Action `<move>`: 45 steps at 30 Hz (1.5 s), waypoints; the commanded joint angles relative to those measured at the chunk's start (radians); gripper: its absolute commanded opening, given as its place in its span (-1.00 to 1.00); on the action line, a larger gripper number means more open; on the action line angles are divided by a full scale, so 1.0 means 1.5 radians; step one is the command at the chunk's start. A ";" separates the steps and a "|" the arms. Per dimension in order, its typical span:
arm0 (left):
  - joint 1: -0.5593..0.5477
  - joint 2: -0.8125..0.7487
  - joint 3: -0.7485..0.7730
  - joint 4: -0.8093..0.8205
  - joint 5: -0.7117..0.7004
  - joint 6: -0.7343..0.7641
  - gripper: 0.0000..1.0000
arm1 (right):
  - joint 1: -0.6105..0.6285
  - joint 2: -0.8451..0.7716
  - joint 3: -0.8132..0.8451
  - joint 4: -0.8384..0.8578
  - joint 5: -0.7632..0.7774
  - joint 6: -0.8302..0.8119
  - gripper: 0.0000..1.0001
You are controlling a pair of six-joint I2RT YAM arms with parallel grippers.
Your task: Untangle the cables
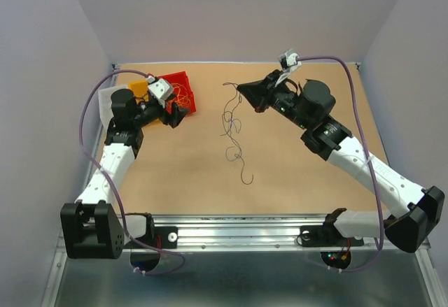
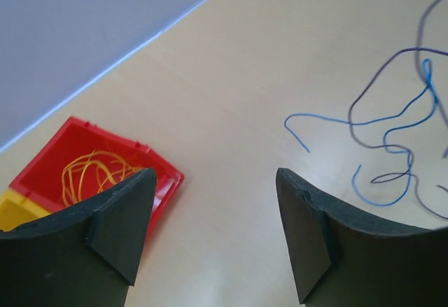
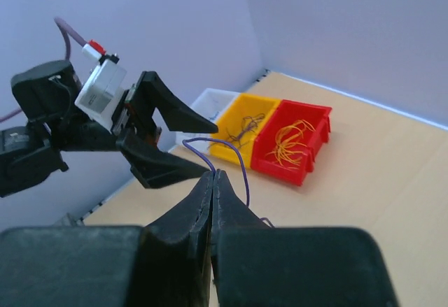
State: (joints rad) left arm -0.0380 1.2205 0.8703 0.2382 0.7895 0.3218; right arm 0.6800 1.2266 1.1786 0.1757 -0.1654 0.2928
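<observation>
On wrist view, right gripper (image 3: pixel 213 176) pinching purple cable (image 3: pixel 244 170)

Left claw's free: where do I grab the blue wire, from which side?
Take the blue wire near its hooked free end: it lies alone there, flat on the table. Probably bring the left claw straight down, straddling the strand.

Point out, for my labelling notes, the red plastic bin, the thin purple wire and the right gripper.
red plastic bin (image 3: pixel 280 167): right wrist view, its front wall.
thin purple wire (image 3: pixel 242 159): right wrist view, its raised loop.
right gripper (image 3: pixel 213 175): right wrist view, shut fingertips pinching that wire.
</observation>
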 commanded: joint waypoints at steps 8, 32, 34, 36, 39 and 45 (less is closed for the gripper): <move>-0.006 -0.153 -0.035 0.168 0.257 -0.104 0.92 | -0.003 0.062 0.143 0.005 -0.155 0.048 -0.99; -0.132 -0.029 0.091 0.249 0.202 -0.211 0.95 | 0.013 0.136 0.221 0.008 -0.256 0.081 -0.99; -0.132 -0.031 0.101 0.239 0.133 -0.230 0.96 | 0.014 0.133 0.214 0.009 -0.256 0.078 -0.99; -0.128 -0.037 0.103 0.227 0.077 -0.219 0.95 | 0.014 0.132 0.209 0.009 -0.255 0.075 -0.99; -0.128 -0.056 0.097 0.214 0.035 -0.199 0.97 | 0.015 0.131 0.203 0.009 -0.251 0.072 -0.99; -0.128 -0.038 0.118 0.213 0.093 -0.211 0.72 | 0.016 0.136 0.199 0.011 -0.263 0.075 -0.99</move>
State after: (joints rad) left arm -0.2337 1.1687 0.9817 0.5255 0.8890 0.0101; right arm 0.6952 1.4342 1.4544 0.1570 -0.5335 0.4046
